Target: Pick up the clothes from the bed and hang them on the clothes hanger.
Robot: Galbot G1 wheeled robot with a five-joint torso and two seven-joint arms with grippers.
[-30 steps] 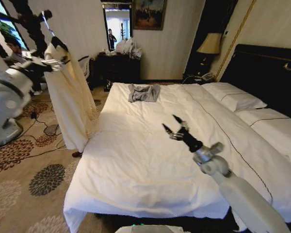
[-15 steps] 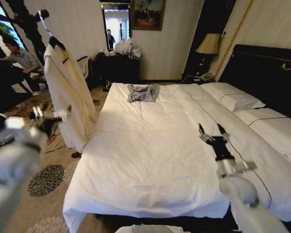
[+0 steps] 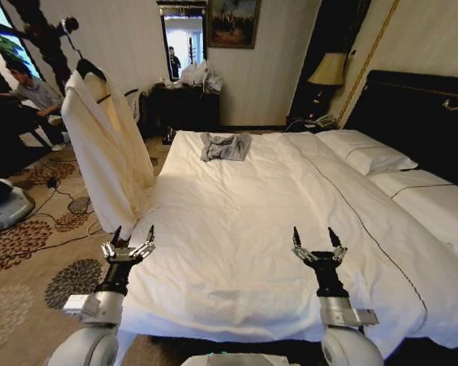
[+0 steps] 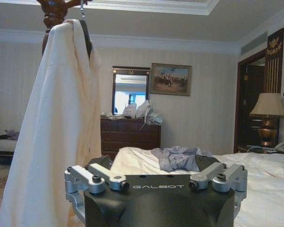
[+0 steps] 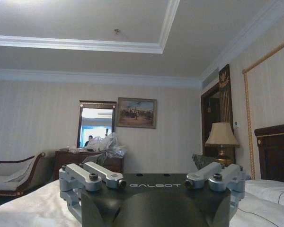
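Note:
The cream-yellow clothes (image 3: 103, 149) hang off the bed's left side on the black clothes hanger (image 3: 90, 70), whose hook sits on the dark coat stand (image 3: 46, 34). The left wrist view shows the clothes (image 4: 52, 132) draped full length beside the stand (image 4: 54, 9). My left gripper (image 3: 130, 238) points forward, open and empty, low at the near left corner of the bed (image 3: 237, 229), below the clothes and apart from them. Over the bed's near edge my right gripper (image 3: 317, 242) also stands open and empty.
A small grey garment (image 3: 226, 145) lies at the far end of the bed. White pillows (image 3: 370, 156) and the black headboard (image 3: 427, 114) are on the right. A dark dresser (image 3: 187, 103) stands behind. A person sits at the far left, by cables on the patterned carpet (image 3: 53, 282).
Both arms have dropped and drawn back to low, forward-pointing poses in front of me. The left gripper has left the hanging clothes; the right one has pulled back from over the bed.

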